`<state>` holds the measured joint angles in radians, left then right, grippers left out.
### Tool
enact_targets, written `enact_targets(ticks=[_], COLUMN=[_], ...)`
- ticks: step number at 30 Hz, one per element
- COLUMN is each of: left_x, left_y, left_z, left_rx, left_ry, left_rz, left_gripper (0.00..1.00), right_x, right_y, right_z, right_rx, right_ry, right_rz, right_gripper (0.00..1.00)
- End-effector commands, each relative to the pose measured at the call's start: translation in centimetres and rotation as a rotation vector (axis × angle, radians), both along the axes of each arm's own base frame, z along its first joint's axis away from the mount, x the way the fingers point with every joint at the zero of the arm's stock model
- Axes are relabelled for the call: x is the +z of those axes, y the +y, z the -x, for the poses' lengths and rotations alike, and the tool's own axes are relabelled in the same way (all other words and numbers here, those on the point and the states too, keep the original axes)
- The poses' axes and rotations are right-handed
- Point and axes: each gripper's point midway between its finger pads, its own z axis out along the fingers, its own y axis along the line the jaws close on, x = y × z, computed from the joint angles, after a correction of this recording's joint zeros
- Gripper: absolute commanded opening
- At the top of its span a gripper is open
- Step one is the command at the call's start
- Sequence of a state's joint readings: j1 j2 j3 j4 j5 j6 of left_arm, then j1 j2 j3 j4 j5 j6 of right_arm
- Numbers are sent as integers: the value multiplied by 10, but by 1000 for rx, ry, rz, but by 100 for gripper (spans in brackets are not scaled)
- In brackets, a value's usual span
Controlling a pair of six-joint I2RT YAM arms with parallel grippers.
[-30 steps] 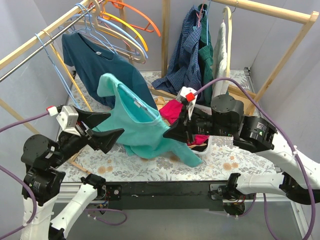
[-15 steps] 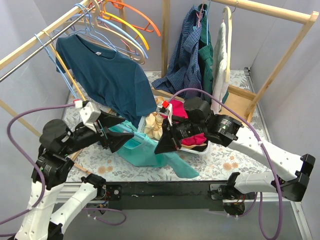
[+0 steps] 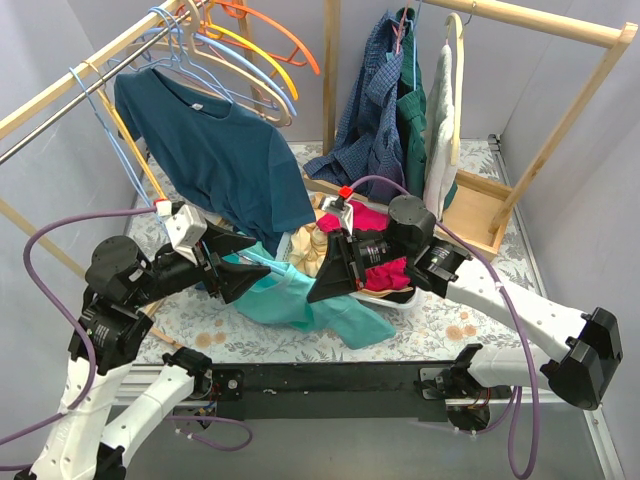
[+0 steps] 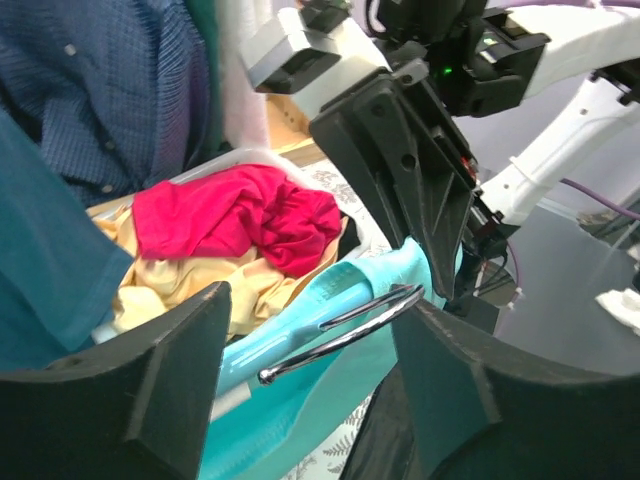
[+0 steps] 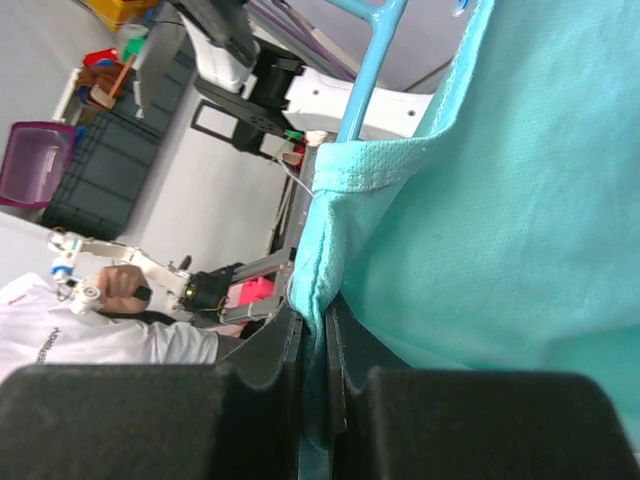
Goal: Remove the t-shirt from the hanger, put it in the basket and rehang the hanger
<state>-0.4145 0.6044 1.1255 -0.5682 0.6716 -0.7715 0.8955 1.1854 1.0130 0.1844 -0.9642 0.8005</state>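
The teal t-shirt [image 3: 300, 305] hangs low btw the 2 tools, over the near part of the counter [image 3: 455, 318]. It is just in front of the basket [image 3: 404, 297] w/ red and yellow clothes. It is not off yet: the blue hanger [image 4: 372, 285] pokes into the shirt.

L tool [image 3: 255, 262]: its 2 fingers stand far apart. The shiny hook [image 4: 340, 338] of the hanger lies in the gap btw them. It may touch 1 finger, but nothing is pinched, so the L tool has hold of nothing.

R tool [image 5: 318, 345]: squeezed tight on a fold of the shirt's edge. The cloth goes right down into the thin slit btw its fingers.

Step in hand, prob.: get a grip on the hanger so it can't move, while the R tool has the shirt.

Next move, prob.: the L tool needs to close firm on the hook, bc thin round wire can slip or spin. Then the 2 tools need to pull apart, w/ the R tool dragging the shirt off the hanger arm. It should go slow, as cloth may catch on the hanger's end.
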Motion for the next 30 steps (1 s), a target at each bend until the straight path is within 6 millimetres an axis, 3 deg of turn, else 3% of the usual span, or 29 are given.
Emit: enact_targets(ticks=[1,9,13,14,16,18,26,28,29,30], left_x=[-2,-10,-6,-5,-7,-9,-2,3,6,9], left_y=[-11,-13,-18,-19,-22,-23,-20,-18,-17,-16], left_z=[0,0,4,5,6,7,13,13,13,12], left_rx=[-67,-86,-129,-139,-160,-168,-170,-158,-143,-136], left_ry=[11,27,34,32,45,52,24,5,-3,-17], left_rz=[10,20,34,41,48,53,68,70,72,68], left_gripper=[60,51,35,24,16,1,0,0,0,0], right_x=[46,53,50,49,48,44,31,30,14,4], right_y=[-11,-11,-9,-9,-8,-6,-1,3,4,8], right_z=[15,17,17,17,16,15,9,0,-4,-18], right_rx=[86,111,125,125,122,118,98,48,23,-56], right_ry=[-82,-61,-42,-39,-36,-30,-26,-96,-59,-161], right_rz=[-188,-229,-230,-228,-227,-221,-182,-179,-84,-62], right_gripper=[1,1,1,1,1,1,1,1,2,15])
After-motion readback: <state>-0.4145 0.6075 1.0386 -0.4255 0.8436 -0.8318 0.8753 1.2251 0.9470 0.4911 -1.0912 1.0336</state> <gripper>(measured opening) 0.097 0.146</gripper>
